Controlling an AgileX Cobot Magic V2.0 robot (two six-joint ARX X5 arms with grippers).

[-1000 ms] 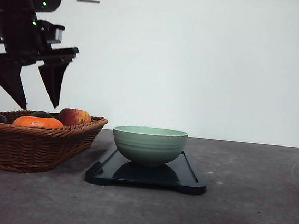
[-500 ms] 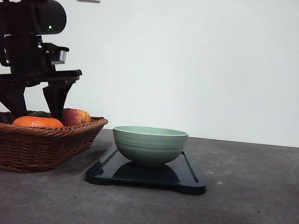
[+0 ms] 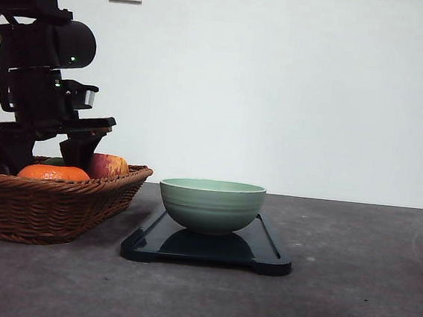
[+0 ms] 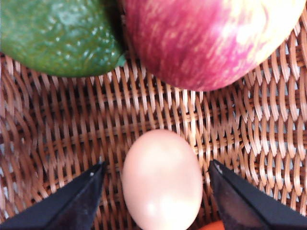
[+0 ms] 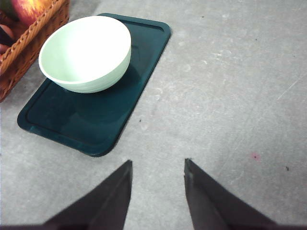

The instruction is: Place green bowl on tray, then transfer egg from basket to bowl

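Wicker basket (image 3: 50, 203) w/ left gripper (image 4: 156, 175) lowered inside, fingers (image 4: 76, 196) spread apart, one on each side of egg (image 4: 161, 179), not touching it. Egg lying on basket weave betw. the tips; apple (image 4: 206, 40) and green fruit (image 4: 57, 36) just beyond egg, farther from fingers. Orange fruit (image 3: 53, 172) near basket front. Green bowl (image 3: 211, 204) upright on tray (image 3: 262, 253), beside basket. Right gripper (image 5: 157, 177) raised over bare table (image 5: 230, 96), fingers apart, holding nothing; bowl and tray well ahead of it.
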